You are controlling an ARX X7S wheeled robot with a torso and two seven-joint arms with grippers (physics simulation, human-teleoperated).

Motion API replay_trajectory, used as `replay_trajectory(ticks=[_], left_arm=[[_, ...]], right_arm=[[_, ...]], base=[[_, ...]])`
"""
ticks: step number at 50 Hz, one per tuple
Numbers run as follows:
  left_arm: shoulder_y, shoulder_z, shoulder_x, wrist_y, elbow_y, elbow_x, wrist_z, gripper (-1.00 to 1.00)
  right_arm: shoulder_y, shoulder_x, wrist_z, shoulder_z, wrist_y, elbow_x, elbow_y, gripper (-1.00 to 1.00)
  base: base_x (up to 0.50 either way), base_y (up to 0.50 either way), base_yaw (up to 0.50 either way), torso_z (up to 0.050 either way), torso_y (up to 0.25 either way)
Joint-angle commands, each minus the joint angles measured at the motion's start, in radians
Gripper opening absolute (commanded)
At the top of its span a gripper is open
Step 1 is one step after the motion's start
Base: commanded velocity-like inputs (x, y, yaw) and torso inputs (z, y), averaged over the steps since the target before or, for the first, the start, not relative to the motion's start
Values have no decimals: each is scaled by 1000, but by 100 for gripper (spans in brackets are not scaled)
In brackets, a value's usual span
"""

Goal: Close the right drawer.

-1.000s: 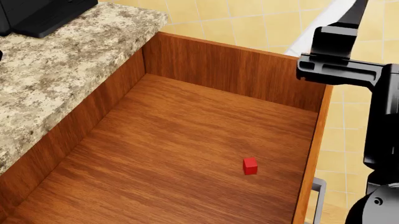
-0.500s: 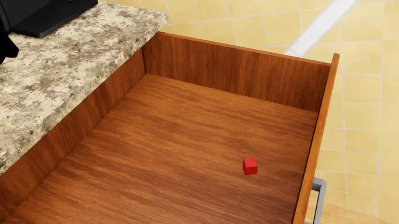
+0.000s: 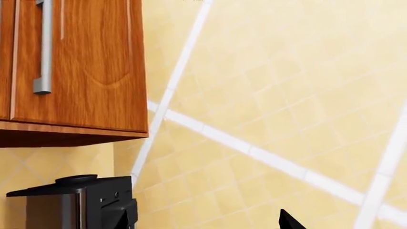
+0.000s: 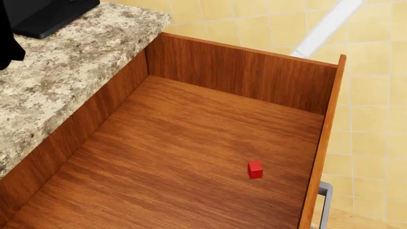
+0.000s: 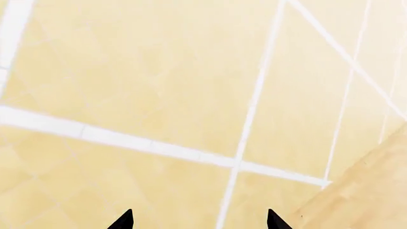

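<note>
The right drawer (image 4: 190,143) stands pulled far out from beneath the speckled granite countertop (image 4: 57,81), its reddish-brown grained floor filling most of the head view from 7 o'clock toward 1 o'clock. Thin wooden walls ring the box; the front panel runs along the 3 o'clock side, and a grey squared bar handle (image 4: 325,202) shows just outside it near 5 o'clock. Yellow tiled wall (image 4: 375,119) with pale grout lines lies beyond the drawer at 12 to 3 o'clock. A black appliance (image 4: 45,14) sits on the countertop at 11 o'clock, and a dark shape, part of the robot, cuts in at the frame's edge at 10 o'clock. A small red cube (image 4: 255,169) rests on the drawer floor toward 5 o'clock, apart from every wall.

In the left wrist view, a wooden cabinet door (image 3: 83,67) with a grey upright handle (image 3: 43,47) hangs above a dark machine (image 3: 76,202) against yellow tile; the left gripper (image 3: 207,222) shows two black fingertips set well apart, holding nothing. The right gripper (image 5: 199,222), seen from its own wrist camera, likewise shows two dark tips spread wide over bare tile, empty.
</note>
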Motion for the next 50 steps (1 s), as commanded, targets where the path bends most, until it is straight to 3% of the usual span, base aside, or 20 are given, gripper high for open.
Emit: replay_trajectory(ticks=[1, 4, 13, 19, 22, 25, 32, 45, 50], left_arm=[[-46, 4, 13, -7, -14, -48, -24, 100], [-42, 8, 25, -1, -4, -64, -26, 100], [-83, -55, -85, 40, 87, -436, -246, 100], [-59, -82, -146, 100, 155, -586, -305, 100], [-80, -76, -159, 118, 166, -630, -330, 100], [-103, -81, -188, 142, 173, -689, -349, 100], [-81, -93, -221, 152, 202, -719, -362, 100], [-104, -80, -248, 157, 203, -747, -388, 100], [-90, -118, -287, 162, 199, -760, -372, 100]], right_arm=[[-81, -16, 7, 38, -98, -21, 120, 100], [-137, -26, 10, 30, -118, -48, 90, 100], [-256, -124, -3, 30, -11, -1, -108, 100], [-310, -206, 127, -29, -249, -20, 71, 100], [-365, -207, 174, -115, -358, 96, 140, 100], [-390, -203, 220, -251, -562, 22, 285, 100], [-339, -178, 223, -312, -799, 44, 607, 100], [-213, -183, 226, -446, -782, -6, 705, 100], [-191, -194, 244, -542, -656, -29, 561, 100]], base=[[0, 0, 0, 0, 0], [0, 0, 0, 0, 0], [0, 0, 0, 0, 0], [0, 0, 0, 0, 0], [0, 0, 0, 0, 0], [0, 0, 0, 0, 0], [0, 0, 0, 0, 0], [0, 0, 0, 0, 0], [0, 0, 0, 0, 0]])
